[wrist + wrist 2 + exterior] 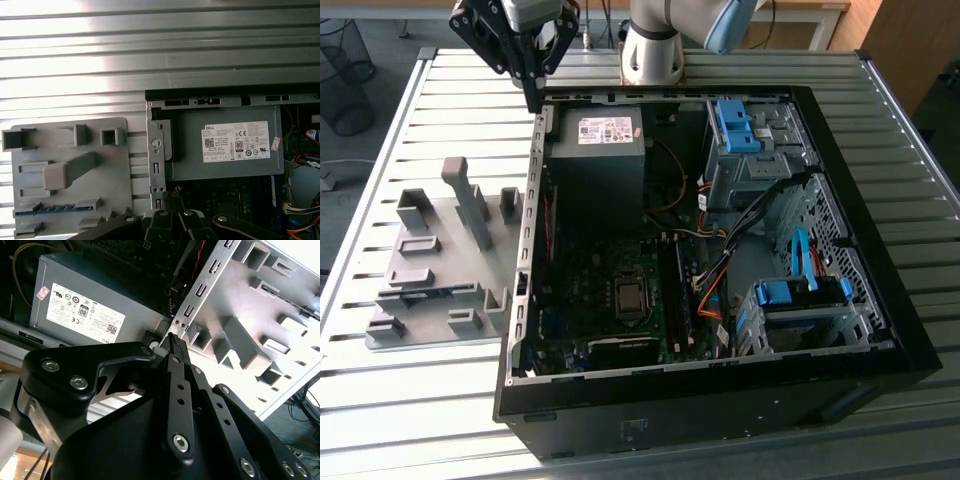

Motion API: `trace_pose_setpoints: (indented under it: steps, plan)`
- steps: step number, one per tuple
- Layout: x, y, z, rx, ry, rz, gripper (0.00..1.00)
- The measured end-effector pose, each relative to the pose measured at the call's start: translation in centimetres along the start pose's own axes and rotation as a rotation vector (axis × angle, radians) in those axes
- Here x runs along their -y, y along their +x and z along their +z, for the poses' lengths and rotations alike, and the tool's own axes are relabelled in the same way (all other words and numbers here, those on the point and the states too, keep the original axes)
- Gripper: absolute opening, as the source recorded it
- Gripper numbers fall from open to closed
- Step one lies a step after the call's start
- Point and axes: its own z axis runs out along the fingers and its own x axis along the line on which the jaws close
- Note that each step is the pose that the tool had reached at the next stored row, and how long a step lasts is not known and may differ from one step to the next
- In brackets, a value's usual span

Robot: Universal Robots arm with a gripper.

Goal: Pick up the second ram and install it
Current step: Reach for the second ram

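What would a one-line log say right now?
black gripper: shut, empty, above black computer case edge | blue-green ram stick: in grey plastic holder

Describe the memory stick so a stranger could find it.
Beside the open computer case sits a grey plastic tray of blocks. In the first wrist view, the memory stick stands on edge in a slot near one rim: the only thin blue strip among grey shapes.

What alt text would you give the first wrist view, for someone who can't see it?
The second ram, a thin blue-green stick, lies in a slot of the grey holder tray on a slatted metal table, beside an open computer case with a labelled power supply. The black gripper hovers nearby, holding nothing.
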Motion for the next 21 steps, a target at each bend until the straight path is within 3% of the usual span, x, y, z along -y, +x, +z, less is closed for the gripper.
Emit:
trace_pose_setpoints:
  steps: [21]
  plan:
    - [0.07, 0.95, -0.02, 0.0000, 0.0001, 0.000, 0.10]
